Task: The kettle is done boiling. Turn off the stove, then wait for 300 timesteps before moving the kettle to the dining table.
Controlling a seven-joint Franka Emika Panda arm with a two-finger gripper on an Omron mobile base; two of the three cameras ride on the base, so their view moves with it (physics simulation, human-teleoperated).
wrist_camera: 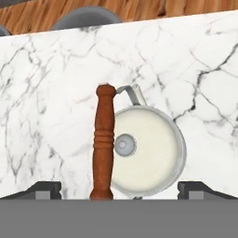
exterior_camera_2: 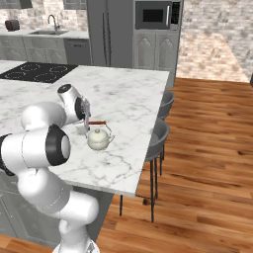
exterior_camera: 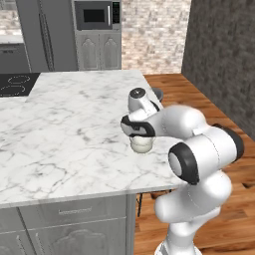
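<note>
The small cream-white kettle [exterior_camera_2: 99, 139] with its reddish-brown handle [wrist_camera: 104, 139] stands upright on the marble dining table [exterior_camera_2: 133, 94], near its right edge. In the left base view the kettle [exterior_camera: 141, 145] is partly hidden under my hand. My gripper [exterior_camera_2: 86, 122] hangs just above it, open. In the hand view the gripper [wrist_camera: 123, 190] has its two fingertips [wrist_camera: 46, 188] wide apart on either side of the kettle [wrist_camera: 148, 153], holding nothing. The black stove [exterior_camera_2: 39, 71] lies at the table's far left end, also seen as the stove [exterior_camera: 15, 83].
Two grey stools [exterior_camera_2: 160, 136] stand tucked against the table's right edge, over the wooden floor [exterior_camera_2: 207, 148]. A steel fridge [exterior_camera_2: 111, 32] and a built-in microwave [exterior_camera_2: 155, 15] line the back wall. A dark wall [exterior_camera: 224, 55] closes the right side.
</note>
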